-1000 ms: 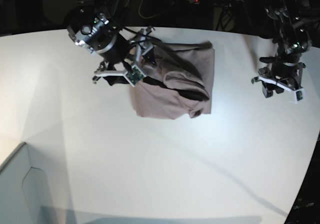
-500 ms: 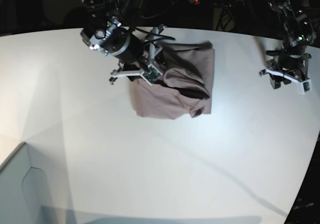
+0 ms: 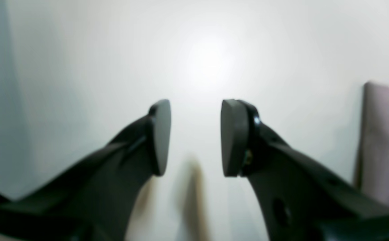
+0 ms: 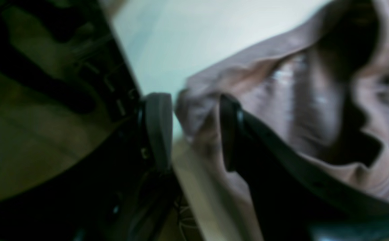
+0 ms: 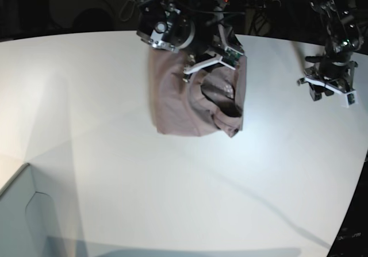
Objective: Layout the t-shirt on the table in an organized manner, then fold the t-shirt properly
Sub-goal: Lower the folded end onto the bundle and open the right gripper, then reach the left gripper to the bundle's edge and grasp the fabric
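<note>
The mauve t-shirt (image 5: pixel 190 104) lies bunched and wrinkled on the white table (image 5: pixel 115 153), near its far edge. My right gripper (image 5: pixel 214 61) hangs over the shirt's far right part. In the right wrist view a bunched corner of the t-shirt (image 4: pixel 298 100) fills the gap of the right gripper (image 4: pixel 196 130), which is still part open around it. My left gripper (image 5: pixel 330 91) hovers far to the right, apart from the shirt. In its own view the left gripper (image 3: pixel 196 137) stands open over bare table (image 3: pixel 80 67), with a strip of t-shirt (image 3: pixel 382 140) at the right edge.
A pale box corner (image 5: pixel 23 211) juts in at the lower left. Behind the table's far edge is a dark area with cables and a power strip (image 5: pixel 247 1). The table's curved edge (image 5: pixel 353 176) runs down the right side.
My right gripper has narrowed onto the shirt and swung right along its far edge, uncovering the shirt's left part. The left arm drew back a little, then stayed.
</note>
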